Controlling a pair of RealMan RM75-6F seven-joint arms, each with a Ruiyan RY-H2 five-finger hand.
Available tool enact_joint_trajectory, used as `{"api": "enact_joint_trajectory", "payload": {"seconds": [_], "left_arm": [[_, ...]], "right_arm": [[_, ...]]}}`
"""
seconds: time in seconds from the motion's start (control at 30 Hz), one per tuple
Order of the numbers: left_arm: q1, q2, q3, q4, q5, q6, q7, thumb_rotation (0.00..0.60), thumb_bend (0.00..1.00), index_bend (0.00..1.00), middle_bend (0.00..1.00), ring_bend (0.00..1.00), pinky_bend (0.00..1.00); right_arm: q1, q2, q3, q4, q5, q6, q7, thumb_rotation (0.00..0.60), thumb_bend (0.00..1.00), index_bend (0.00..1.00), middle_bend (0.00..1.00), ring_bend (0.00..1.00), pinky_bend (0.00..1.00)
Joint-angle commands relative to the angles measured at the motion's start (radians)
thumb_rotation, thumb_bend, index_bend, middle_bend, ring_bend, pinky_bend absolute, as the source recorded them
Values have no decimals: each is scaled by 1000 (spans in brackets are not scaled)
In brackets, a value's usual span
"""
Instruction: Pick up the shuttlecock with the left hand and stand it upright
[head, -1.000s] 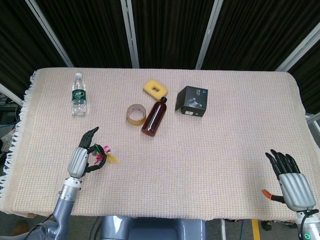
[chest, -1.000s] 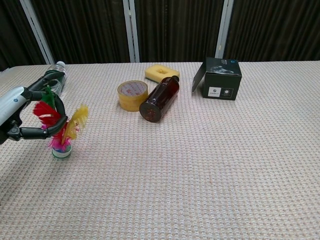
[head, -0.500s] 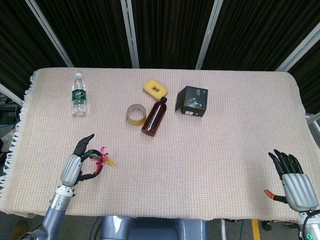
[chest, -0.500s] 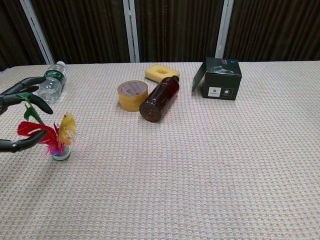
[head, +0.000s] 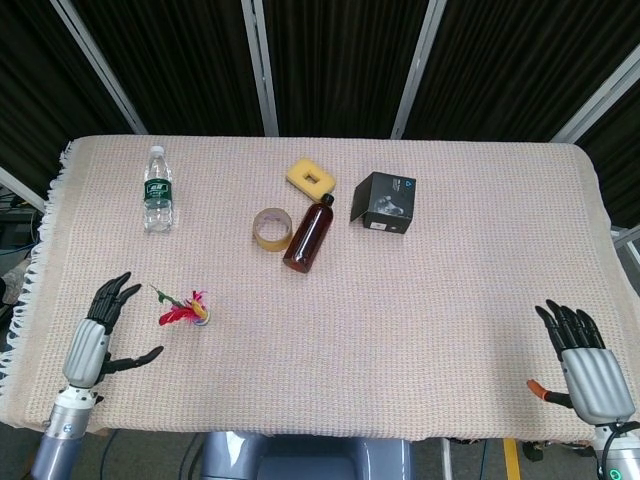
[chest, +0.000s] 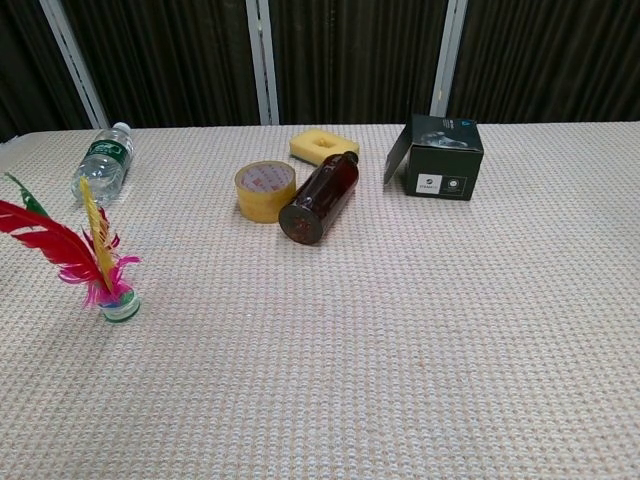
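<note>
The shuttlecock (head: 186, 311) stands upright on the woven cloth at the front left, its white and green base (chest: 121, 306) down and its red, yellow, pink and green feathers (chest: 60, 243) fanning up and to the left. My left hand (head: 92, 335) is open, fingers spread, near the front left edge, well to the left of the shuttlecock and clear of it. It does not show in the chest view. At the front right corner my right hand (head: 583, 362) is open and holds nothing.
A water bottle (head: 157, 190) lies at the back left. Mid-table are a tape roll (head: 271, 227), a brown bottle (head: 308, 235) on its side, a yellow sponge (head: 311, 177) and a black box (head: 384, 203). The cloth's fringed left edge (head: 35, 262) is near my left hand.
My left hand has let go of the shuttlecock and drawn back to the left, out of the chest view. The shuttlecock stays standing, its feathers sprung wider. The right hand barely moved.
</note>
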Motion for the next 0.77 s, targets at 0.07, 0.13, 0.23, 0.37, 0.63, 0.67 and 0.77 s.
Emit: {"api": "enact_joint_trajectory", "payload": {"seconds": [0.07,0.13,0.23,0.37,0.63,0.67,0.77], "left_arm": [[14,66,-35,-52,2,46,83,523,59,30,0,0,0],[21,114,-44,-106,-7,46,161,524,55,29,0,0,0],[46,215,-51,-247,-40,38,335,527,54,34,0,0,0],[103,381,-29,-524,-153,-8,730,525,55,0,0,0,0],[177,470,13,-706,-186,2,839,527,59,0,0,0,0],[178,478,13,-715,-198,-11,839,528,61,0,0,0,0],[168,498,8,-720,-233,-63,835,524,61,0,0,0,0]], "right_arm": [[1,-2,-1,0,0,-4,-3,600,50,0,0,0,0],[3,-2,-1,0,2,-8,-3,600,50,0,0,0,0],[5,-2,4,3,13,-14,-6,600,50,0,0,0,0],[9,-10,19,10,56,-29,-33,600,50,0,0,0,0],[19,-14,30,2,82,-48,-58,600,50,0,0,0,0],[20,-15,30,0,80,-49,-60,600,50,0,0,0,0],[25,-20,28,-2,73,-54,-68,600,50,0,0,0,0]]}}
